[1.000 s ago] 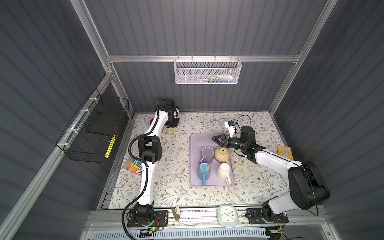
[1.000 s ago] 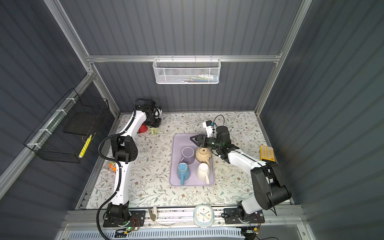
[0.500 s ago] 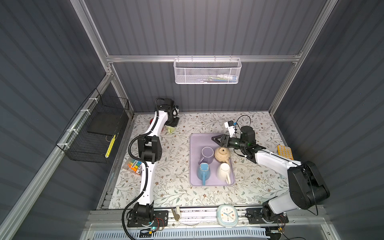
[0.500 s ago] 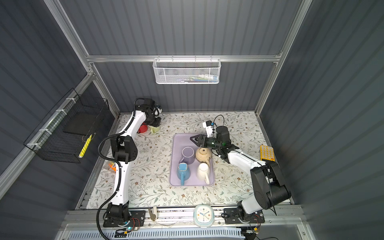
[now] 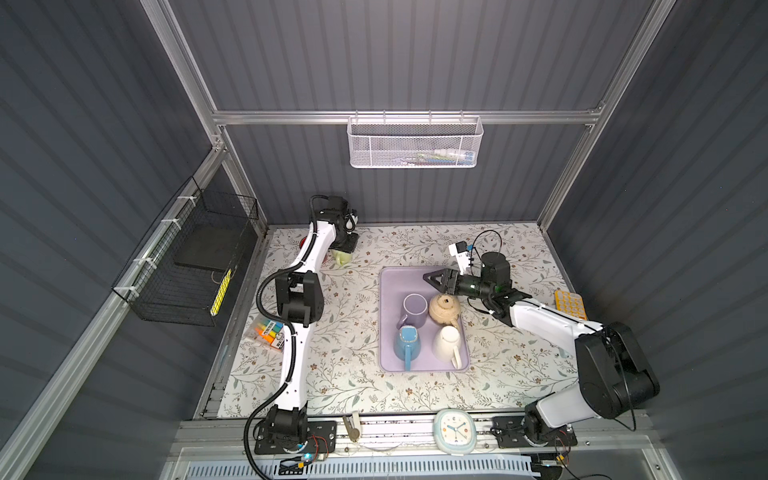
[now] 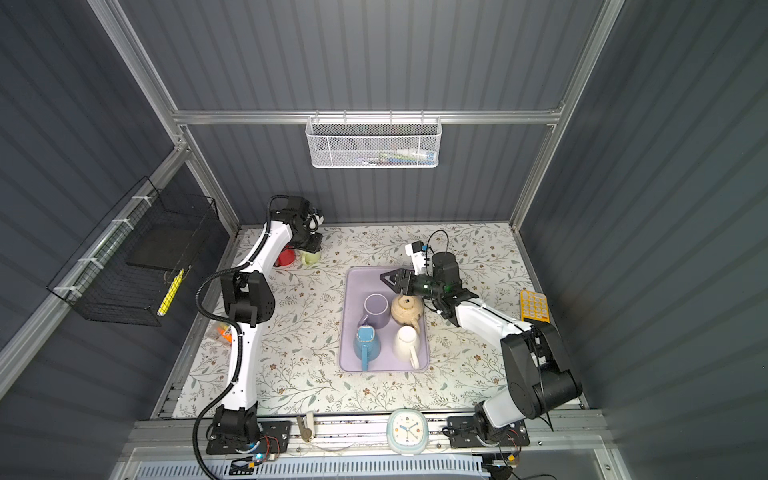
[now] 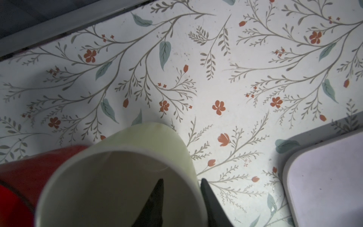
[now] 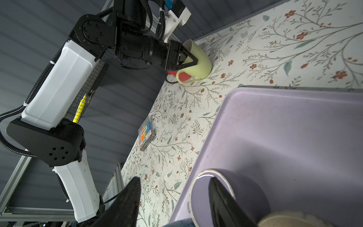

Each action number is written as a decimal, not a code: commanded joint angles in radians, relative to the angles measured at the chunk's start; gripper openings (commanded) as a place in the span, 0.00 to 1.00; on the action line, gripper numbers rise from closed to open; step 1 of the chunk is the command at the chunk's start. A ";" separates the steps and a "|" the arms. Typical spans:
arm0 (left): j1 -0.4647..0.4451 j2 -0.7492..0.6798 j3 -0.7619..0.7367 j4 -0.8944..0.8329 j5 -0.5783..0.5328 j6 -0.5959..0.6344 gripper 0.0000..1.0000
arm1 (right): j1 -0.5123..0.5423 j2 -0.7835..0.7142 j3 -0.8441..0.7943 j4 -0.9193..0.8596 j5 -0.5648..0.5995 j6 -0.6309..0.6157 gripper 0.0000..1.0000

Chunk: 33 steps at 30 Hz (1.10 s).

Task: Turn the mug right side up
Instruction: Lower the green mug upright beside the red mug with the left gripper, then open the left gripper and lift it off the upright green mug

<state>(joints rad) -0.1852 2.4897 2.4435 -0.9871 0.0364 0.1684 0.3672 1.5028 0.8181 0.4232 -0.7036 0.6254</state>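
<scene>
A pale green mug (image 5: 343, 258) (image 6: 311, 257) stands mouth up at the back left of the table, against a red mug (image 6: 284, 257). My left gripper (image 7: 182, 179) is open and points down over its rim. One finger is inside the mug (image 7: 149, 141) and the other outside, with a gap to the wall. The right wrist view shows those fingers (image 8: 193, 61) straddling the mug's (image 8: 198, 64) wall, with the handle on the side. My right gripper (image 5: 430, 279) (image 8: 174, 179) hangs open and empty over the back of the lilac tray (image 5: 384, 316).
The tray holds a purple mug (image 5: 414, 309), a beige pot (image 5: 444, 309), a blue mug (image 5: 406, 343) and a white mug (image 5: 446, 343). A marker pack (image 5: 268, 332) lies at the left edge and a yellow tray (image 5: 571, 305) at the right. A clock (image 5: 455, 428) stands in front.
The left gripper's jaws have parted from the green mug's wall, and the wrist has shifted slightly. The right arm has not moved.
</scene>
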 commanded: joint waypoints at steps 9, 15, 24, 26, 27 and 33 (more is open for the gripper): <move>0.010 -0.051 0.013 0.029 0.037 -0.028 0.49 | -0.001 0.009 -0.013 0.012 0.009 -0.010 0.58; 0.009 -0.096 0.000 0.035 0.048 -0.030 0.53 | 0.000 0.003 -0.004 -0.007 0.014 -0.019 0.58; 0.005 -0.205 -0.051 0.048 0.069 -0.030 0.64 | 0.000 -0.028 0.059 -0.248 0.087 -0.161 0.59; 0.000 -0.240 -0.076 0.053 0.072 -0.029 0.66 | -0.001 -0.035 0.090 -0.351 0.132 -0.215 0.59; -0.005 -0.262 -0.093 0.060 0.071 -0.027 0.67 | -0.001 -0.039 0.106 -0.401 0.153 -0.241 0.59; -0.053 -0.409 -0.259 0.112 0.046 -0.015 0.69 | -0.003 -0.087 0.145 -0.592 0.258 -0.340 0.59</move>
<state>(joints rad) -0.2085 2.1490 2.2383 -0.8917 0.0807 0.1463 0.3672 1.4513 0.9371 -0.0261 -0.5182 0.3717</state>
